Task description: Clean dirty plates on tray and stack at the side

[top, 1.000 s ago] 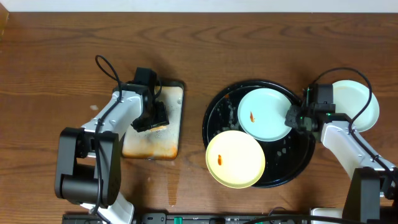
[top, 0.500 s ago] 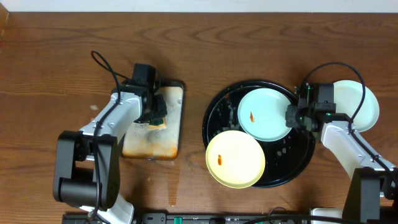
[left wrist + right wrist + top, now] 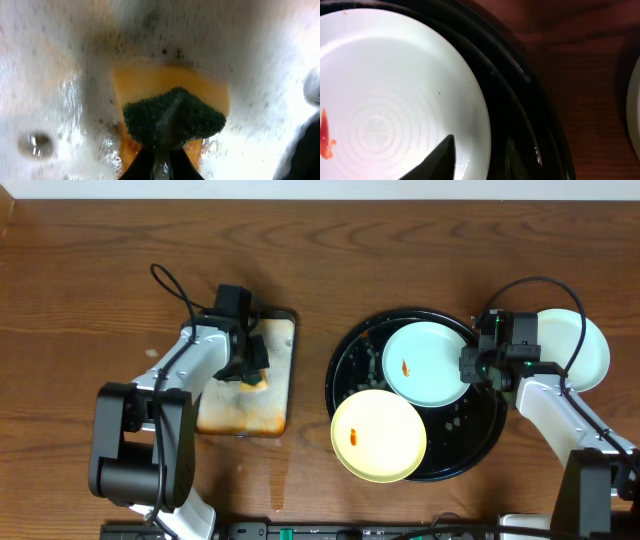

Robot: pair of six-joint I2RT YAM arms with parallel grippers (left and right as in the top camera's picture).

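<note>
Three plates, counted. One mint plate [image 3: 425,362] lies inside the black tray [image 3: 480,430], with an orange smear near its middle. One yellow plate [image 3: 378,435], also smeared, sits in the tray and covers its rim at the robot-side left. The second mint plate [image 3: 580,350] is on the counter [image 3: 100,260] just right of the tray, partly under the right arm. There is one tray and one metal pan [image 3: 245,405], the pan to the tray's left.

In the pan, the left fingers [image 3: 250,367] are pinched tight on the single sponge [image 3: 172,117], green face up, yellow body below.

At the tray plate's right rim, the right fingers [image 3: 469,367] stand narrow, one finger [image 3: 442,157] over the plate's face. Cannot tell if they are clamped.
</note>
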